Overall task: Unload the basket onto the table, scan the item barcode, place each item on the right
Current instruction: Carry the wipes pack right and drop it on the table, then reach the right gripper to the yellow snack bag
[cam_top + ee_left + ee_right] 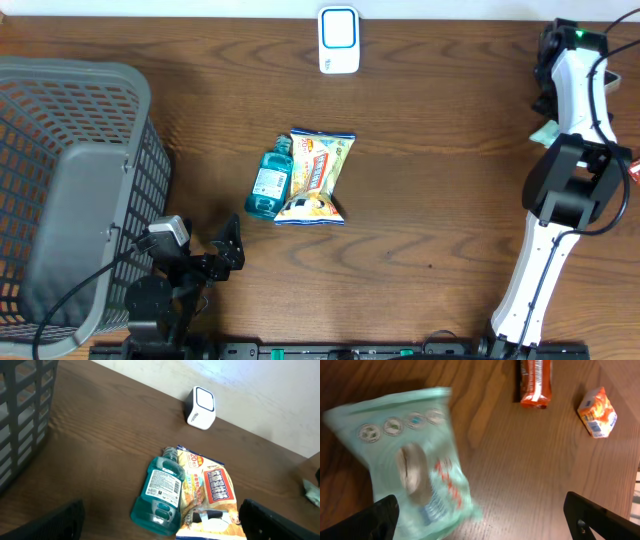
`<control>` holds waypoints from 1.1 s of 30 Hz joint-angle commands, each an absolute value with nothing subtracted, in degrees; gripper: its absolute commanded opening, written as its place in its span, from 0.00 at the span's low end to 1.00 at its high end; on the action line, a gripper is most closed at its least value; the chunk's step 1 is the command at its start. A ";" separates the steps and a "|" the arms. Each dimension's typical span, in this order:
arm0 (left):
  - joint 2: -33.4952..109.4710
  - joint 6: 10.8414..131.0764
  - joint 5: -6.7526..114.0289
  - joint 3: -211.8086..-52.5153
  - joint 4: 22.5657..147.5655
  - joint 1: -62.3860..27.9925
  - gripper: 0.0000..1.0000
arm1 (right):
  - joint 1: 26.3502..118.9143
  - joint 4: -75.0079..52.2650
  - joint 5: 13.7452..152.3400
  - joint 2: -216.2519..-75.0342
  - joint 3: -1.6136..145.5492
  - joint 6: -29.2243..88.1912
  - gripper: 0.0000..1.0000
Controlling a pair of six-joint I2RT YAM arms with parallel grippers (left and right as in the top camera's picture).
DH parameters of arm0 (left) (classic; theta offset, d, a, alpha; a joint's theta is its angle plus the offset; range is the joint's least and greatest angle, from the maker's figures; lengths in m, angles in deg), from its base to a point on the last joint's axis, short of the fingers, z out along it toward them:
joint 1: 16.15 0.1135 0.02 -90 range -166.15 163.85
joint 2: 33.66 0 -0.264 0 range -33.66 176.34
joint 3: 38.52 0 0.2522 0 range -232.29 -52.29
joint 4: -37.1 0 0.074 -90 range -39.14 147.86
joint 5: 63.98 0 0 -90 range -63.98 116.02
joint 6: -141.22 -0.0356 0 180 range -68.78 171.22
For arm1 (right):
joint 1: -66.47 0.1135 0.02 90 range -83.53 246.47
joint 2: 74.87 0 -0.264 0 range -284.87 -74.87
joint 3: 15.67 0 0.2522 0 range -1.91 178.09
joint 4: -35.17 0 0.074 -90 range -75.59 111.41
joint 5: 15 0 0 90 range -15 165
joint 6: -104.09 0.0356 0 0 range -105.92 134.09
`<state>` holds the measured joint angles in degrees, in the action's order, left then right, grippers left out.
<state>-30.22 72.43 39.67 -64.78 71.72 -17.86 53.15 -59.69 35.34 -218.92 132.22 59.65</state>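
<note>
Pale-green packet (415, 460) fills much of the left half of what the right wrist camera sees, right up under the right pincer (481, 502). It is so smeared with blur that I can't read its print, find a barcode, or tell whether it lies flat on the worktop (520, 470). That pincer is spread wide, one finger in each lower corner of its view. The packet overlaps the finger on the view's left side, but the jaws close on nothing, so I'd call it released.

Next in size, the snack bag (315, 178) and the teal mouthwash bottle (268, 182) lie touching, side by side, mid-worktop. Both have their long axes running away from the robot, the bottle's cap toward the far edge. They sit ahead of the left pincer (230, 248) and a little to its right, far nearer to it than to the right arm. The white scanner (339, 40) stands at the far edge beyond them.

Left pincer is just as wide open and empty, touching nothing, with the bottle framed between its fingers in its own view.

If the bottle or bag is the item, I'd judge it the left arm's job: a reach forward, jaws across the narrow width. For the packet, the right arm is right there, and the scanner lies well off to its left.
</note>
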 commanded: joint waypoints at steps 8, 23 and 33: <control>-30.33 73.16 40.37 -64.86 71.85 -18.10 0.98 | 64.03 -60.39 48.10 -203.18 132.30 63.56 0.99; -30.33 73.16 40.37 -64.86 71.85 -18.10 0.98 | 84.88 -62.22 82.77 -201.85 131.82 53.48 0.83; -30.33 73.18 40.37 -64.86 71.85 -18.10 0.98 | 98.33 -65.17 75.58 -201.87 130.42 49.20 0.25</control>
<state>-30.22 72.46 39.67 -64.78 71.72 -17.86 96.18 -65.02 79.45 -201.74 131.39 50.93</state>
